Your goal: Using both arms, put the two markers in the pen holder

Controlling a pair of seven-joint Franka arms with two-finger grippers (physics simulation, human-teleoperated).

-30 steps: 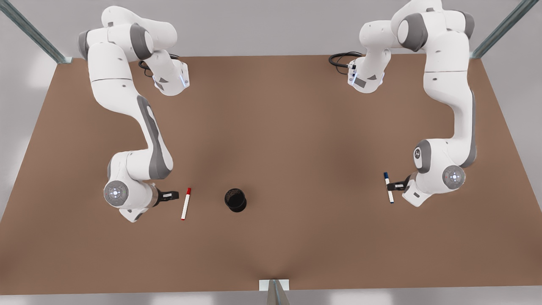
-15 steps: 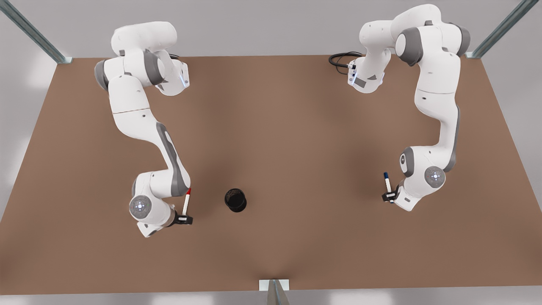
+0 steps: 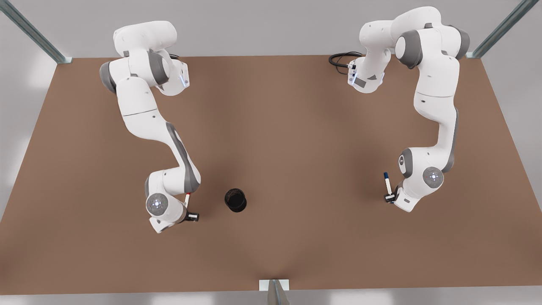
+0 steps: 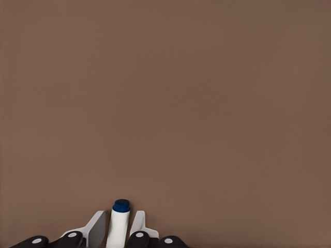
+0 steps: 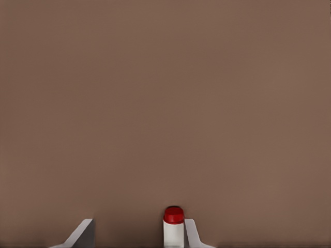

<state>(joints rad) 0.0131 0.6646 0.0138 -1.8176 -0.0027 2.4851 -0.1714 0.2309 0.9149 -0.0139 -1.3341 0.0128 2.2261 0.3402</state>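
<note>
The black pen holder (image 3: 235,200) stands upright near the table's front middle. On the front view's left, my right gripper (image 3: 192,217) (image 5: 138,222) is open around the red marker (image 3: 187,195) (image 5: 174,223). That marker lies close against one finger, and the arm's wrist hides most of it in the front view. On the front view's right, the blue marker (image 3: 386,183) (image 4: 120,227) lies on the table. My left gripper (image 3: 388,197) (image 4: 120,214) is around its near end but not shut, with both fingers close to the white barrel.
The brown table (image 3: 288,140) is bare between the arms except for the pen holder. A black cable (image 3: 341,59) loops at the back by the base of the arm on the front view's right. Metal frame posts stand at the corners and the front edge (image 3: 274,290).
My right arm swung toward the pen holder, so its wrist now covers most of the red marker. My left arm barely moved, and the blue marker stayed where it was.
</note>
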